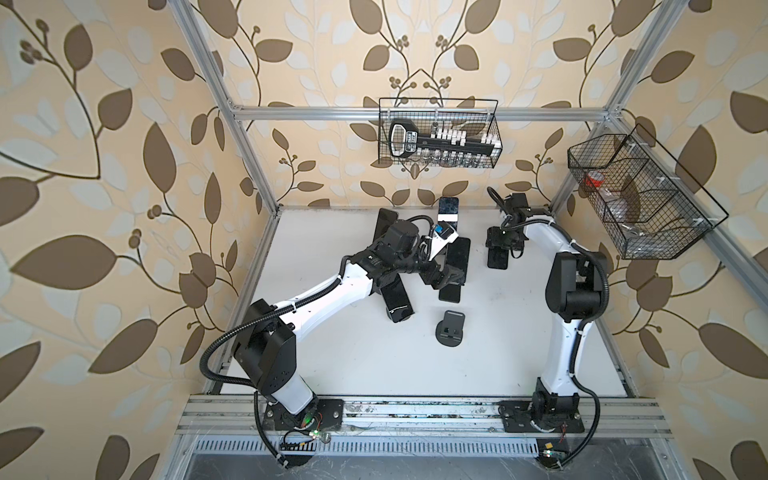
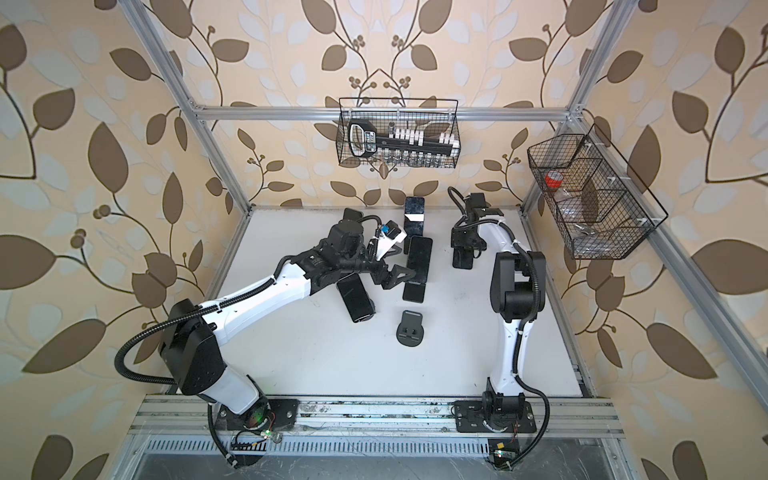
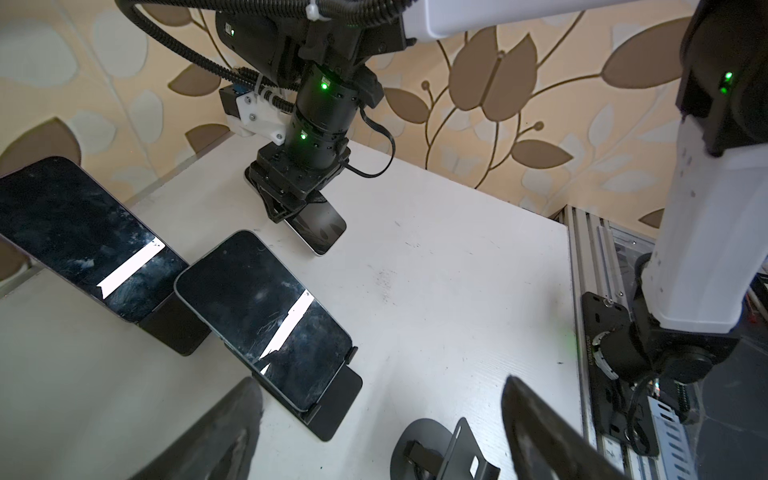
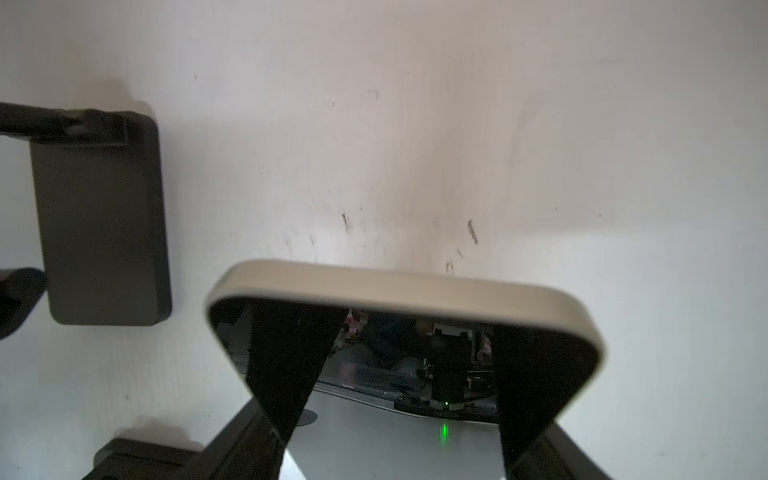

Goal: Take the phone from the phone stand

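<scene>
Tabletop (image 1: 374,357): white, scuffed, walled by leaf wallpaper (image 1: 124,166).
Right gripper (image 4: 411,353): clamped on silver-edged phone (image 4: 399,286), tilted low over tabletop.
Left gripper (image 3: 380,384): spread, empty, beside dark phone (image 3: 266,316).
Dark phone: leaning on black stand (image 3: 338,401), mid-table.
Round stand (image 1: 450,330): bare, nearer the front edge.

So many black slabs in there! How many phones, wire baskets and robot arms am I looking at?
Phones: 5, at back left, back middle, centre, front left, and the held phone in the right tool
Wire baskets: 2, on the back wall and the right wall
Robot arms: 2, left and right
Total: 9
</scene>
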